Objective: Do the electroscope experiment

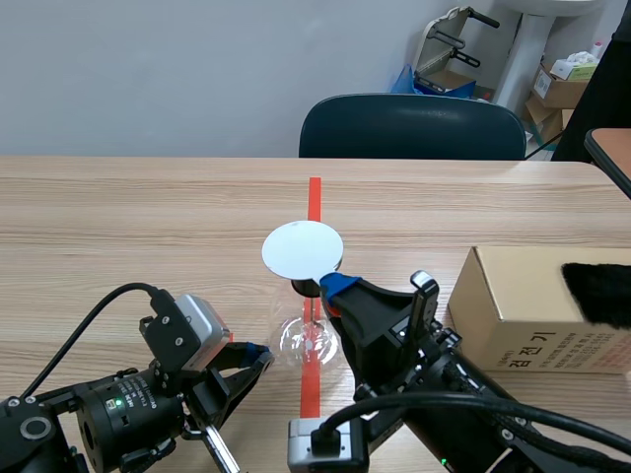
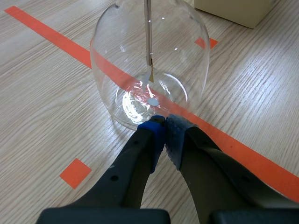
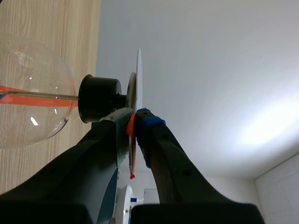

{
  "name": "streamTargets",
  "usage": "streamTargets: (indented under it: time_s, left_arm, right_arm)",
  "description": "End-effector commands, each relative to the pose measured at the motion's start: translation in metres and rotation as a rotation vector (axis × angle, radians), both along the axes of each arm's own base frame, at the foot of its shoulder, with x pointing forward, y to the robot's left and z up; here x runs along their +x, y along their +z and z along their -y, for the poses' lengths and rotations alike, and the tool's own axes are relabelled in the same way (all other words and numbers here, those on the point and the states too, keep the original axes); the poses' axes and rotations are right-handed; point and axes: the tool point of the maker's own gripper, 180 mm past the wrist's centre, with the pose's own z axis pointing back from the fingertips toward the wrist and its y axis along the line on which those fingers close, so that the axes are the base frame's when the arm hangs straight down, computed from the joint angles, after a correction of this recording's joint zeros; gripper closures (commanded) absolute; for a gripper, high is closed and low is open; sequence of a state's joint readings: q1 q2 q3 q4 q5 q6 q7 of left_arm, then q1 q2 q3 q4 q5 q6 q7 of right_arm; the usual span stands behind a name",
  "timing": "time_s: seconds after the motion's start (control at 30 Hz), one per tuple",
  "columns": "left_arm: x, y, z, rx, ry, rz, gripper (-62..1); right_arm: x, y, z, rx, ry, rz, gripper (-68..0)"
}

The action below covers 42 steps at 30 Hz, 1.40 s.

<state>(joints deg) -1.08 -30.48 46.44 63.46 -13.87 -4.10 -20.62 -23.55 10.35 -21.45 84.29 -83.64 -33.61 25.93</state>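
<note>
Between the left fingers [image 2: 152, 135] nothing, pads pressed together, tips touching the base of the electroscope's glass flask [image 2: 149, 60] just ahead on the counter [image 1: 148, 217]. Between the right fingers [image 3: 148, 128], pinched tight, the thin orange-red handle of the white disc [image 1: 302, 247] above the black stopper [image 3: 96, 99]. Off to their side, a cardboard box [image 1: 523, 305].
</note>
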Motion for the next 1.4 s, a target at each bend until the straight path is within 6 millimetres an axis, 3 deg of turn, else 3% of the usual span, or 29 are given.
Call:
streamTargets:
  time_s: [0.0, 1.37]
  left_arm:
    - [0.0018, 0.0096, 0.006, -0.031, -0.003, 0.023, -2.7]
    - [0.0018, 0.0096, 0.006, -0.031, -0.003, 0.023, -2.7]
  right_arm:
    - [0.0039, 0.0111, 0.0013, 0.001, 0.004, 0.042, -0.9]
    - [0.0091, 0.012, 0.0071, 0.004, -0.04, 0.045, -0.9]
